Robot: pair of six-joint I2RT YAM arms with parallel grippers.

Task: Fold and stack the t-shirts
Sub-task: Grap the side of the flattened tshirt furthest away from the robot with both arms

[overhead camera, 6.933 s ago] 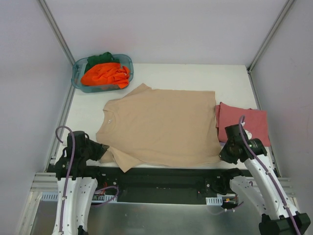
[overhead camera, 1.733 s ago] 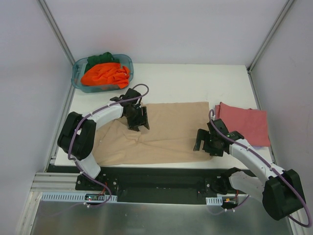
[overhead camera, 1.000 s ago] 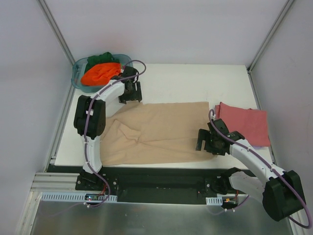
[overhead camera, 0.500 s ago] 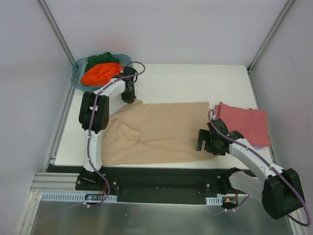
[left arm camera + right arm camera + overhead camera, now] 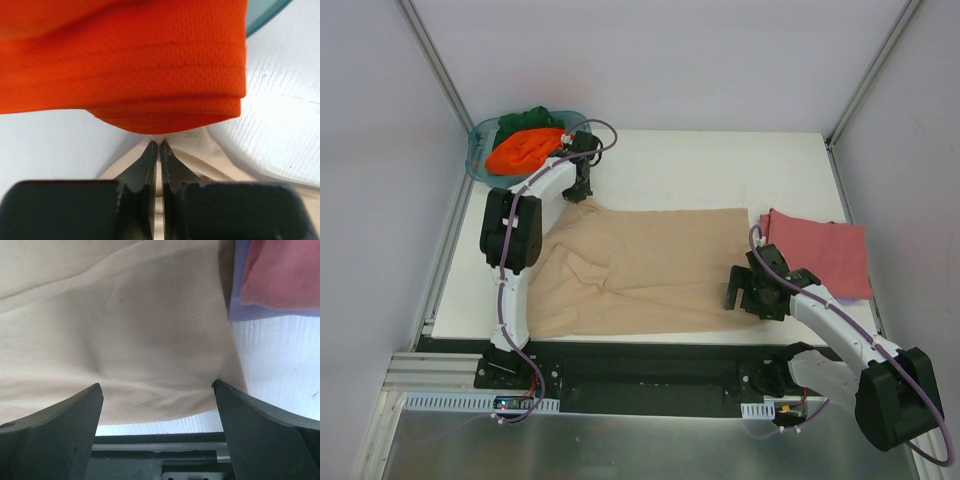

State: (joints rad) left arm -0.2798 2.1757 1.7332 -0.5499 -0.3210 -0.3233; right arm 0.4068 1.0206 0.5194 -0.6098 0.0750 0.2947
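Note:
A tan t-shirt (image 5: 640,265) lies folded lengthwise and rumpled across the white table. My left gripper (image 5: 582,190) is shut on its far left corner, right beside the tub; in the left wrist view the fingertips (image 5: 160,145) pinch tan fabric (image 5: 215,160) under an orange t-shirt (image 5: 125,65). Over the shirt's near right corner (image 5: 125,330) my right gripper (image 5: 745,290) stands open, its fingers (image 5: 75,410) wide apart. A folded dusty red t-shirt (image 5: 820,255) lies at the right on a lavender one (image 5: 240,295).
The teal tub (image 5: 480,165) at the far left holds the orange t-shirt (image 5: 525,148) and a dark green one (image 5: 525,120). The table's near edge and a black rail (image 5: 150,445) run just below the right gripper. Frame posts and grey walls close in both sides.
The left gripper has moved and is now shut on the tan shirt's far left corner, by the tub. The fabric there has drawn up toward it. The right arm has moved a little and its gripper has opened.

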